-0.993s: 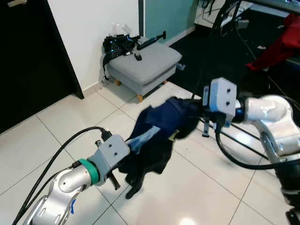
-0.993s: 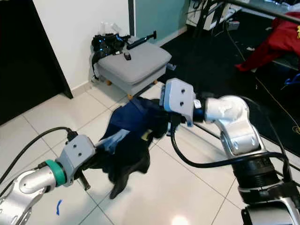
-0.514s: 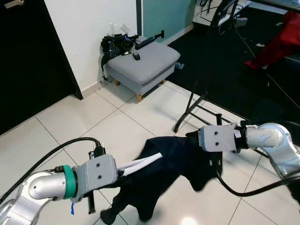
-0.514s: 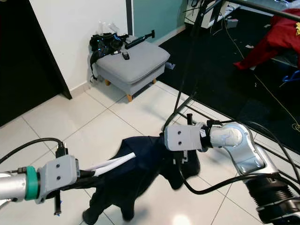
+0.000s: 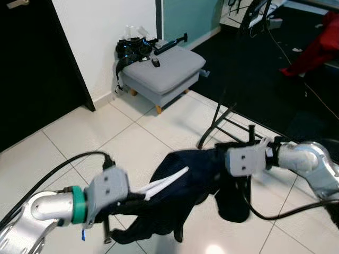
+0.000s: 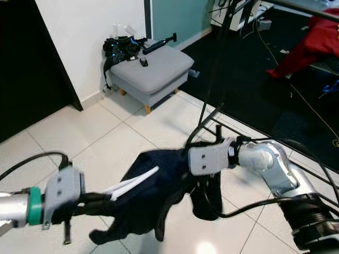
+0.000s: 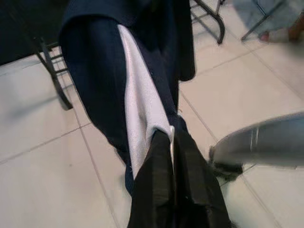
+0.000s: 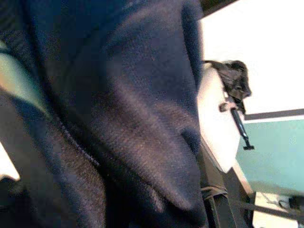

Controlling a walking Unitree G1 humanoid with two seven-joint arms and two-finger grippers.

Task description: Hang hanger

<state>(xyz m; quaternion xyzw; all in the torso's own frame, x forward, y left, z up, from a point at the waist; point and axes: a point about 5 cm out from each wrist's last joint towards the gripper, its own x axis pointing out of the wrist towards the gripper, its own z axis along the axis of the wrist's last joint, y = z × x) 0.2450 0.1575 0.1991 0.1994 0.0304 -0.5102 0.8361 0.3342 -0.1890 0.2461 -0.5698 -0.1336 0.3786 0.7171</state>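
Left gripper (image 7: 172, 156) clamped on white cloth part of navy garment (image 6: 153, 196). Right gripper (image 6: 204, 182) buried in garment; fingers' state unclear. Grey stool (image 5: 164, 71) beyond garment.

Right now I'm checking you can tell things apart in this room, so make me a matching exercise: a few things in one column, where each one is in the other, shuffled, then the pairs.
Things:
1. dark blue garment
2. grey footstool
3. red cloth
4. black rack leg

Places:
A. against the white wall
B. far off on the robot's right, on the dark floor
C. held up between the left gripper and the right gripper
D. standing on the tiles beyond the garment

Pairs: 1-C, 2-A, 3-B, 4-D
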